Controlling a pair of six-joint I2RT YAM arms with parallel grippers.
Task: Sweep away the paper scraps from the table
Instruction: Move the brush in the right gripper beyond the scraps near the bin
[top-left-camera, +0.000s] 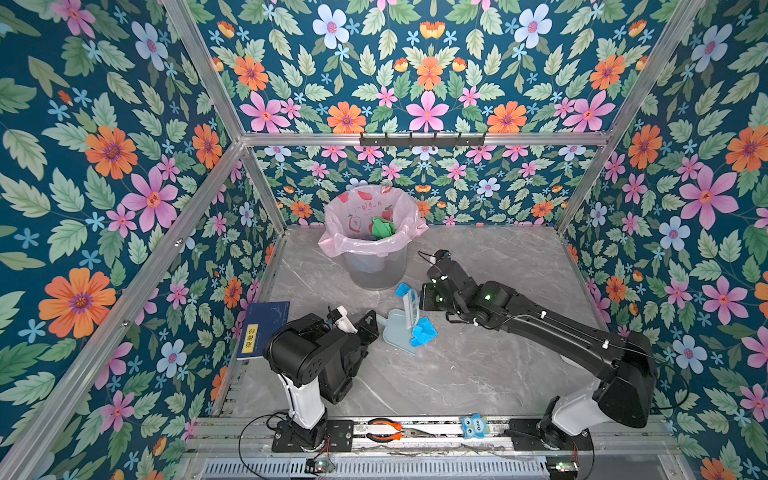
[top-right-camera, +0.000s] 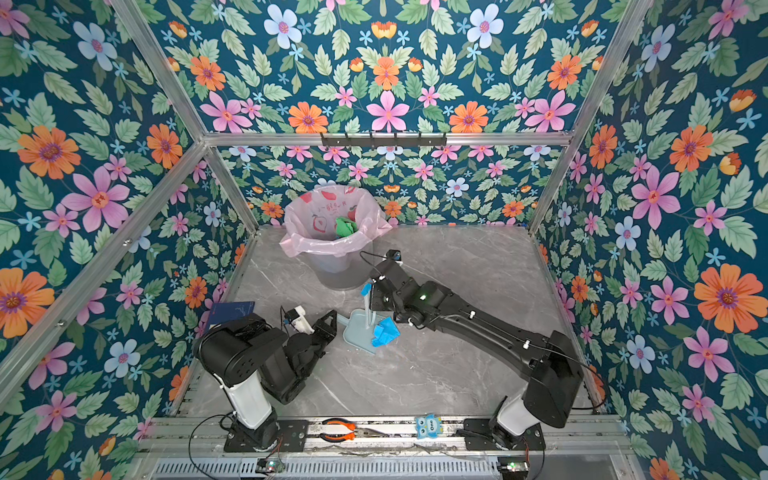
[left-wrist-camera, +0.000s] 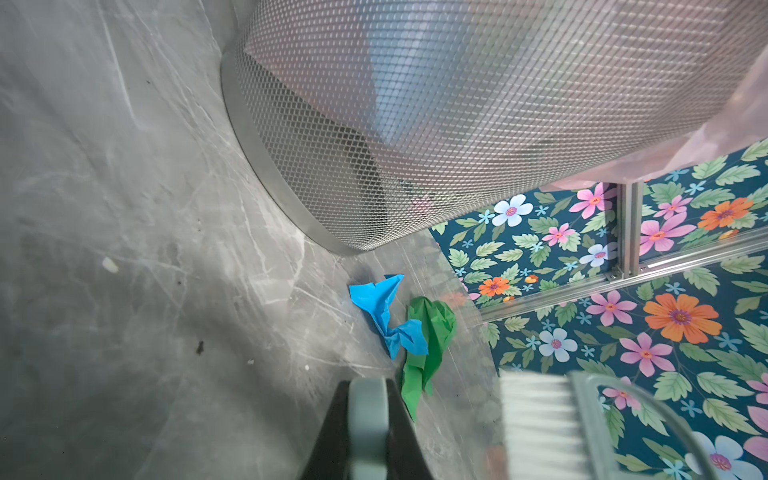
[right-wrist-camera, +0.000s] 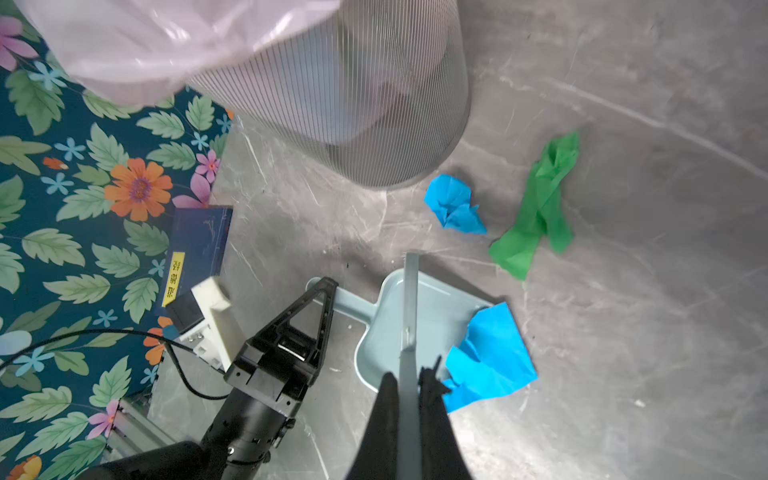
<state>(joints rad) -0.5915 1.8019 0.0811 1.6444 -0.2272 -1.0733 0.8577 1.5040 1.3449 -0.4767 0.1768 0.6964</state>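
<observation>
On the grey marble table (top-left-camera: 478, 365) lies a pale blue dustpan (top-left-camera: 395, 332). My left gripper (top-left-camera: 371, 320) is shut on its handle (left-wrist-camera: 368, 415). My right gripper (right-wrist-camera: 409, 384) is shut on the brush handle (right-wrist-camera: 410, 316), with the brush (top-left-camera: 411, 309) standing over the pan. A large blue paper scrap (right-wrist-camera: 490, 357) sits at the pan's open edge, also in both top views (top-right-camera: 385, 331). A smaller blue scrap (right-wrist-camera: 453, 205) and a green scrap (right-wrist-camera: 540, 208) lie on the table near the bin. In the top views the green scrap is hidden by the right arm.
A mesh waste bin (top-left-camera: 374, 266) with a pink liner stands at the back and holds green paper (top-left-camera: 382, 227). A dark blue book (top-left-camera: 264, 328) lies by the left wall. Pliers (top-left-camera: 384, 430) and a small blue owl figure (top-left-camera: 473, 426) rest on the front rail.
</observation>
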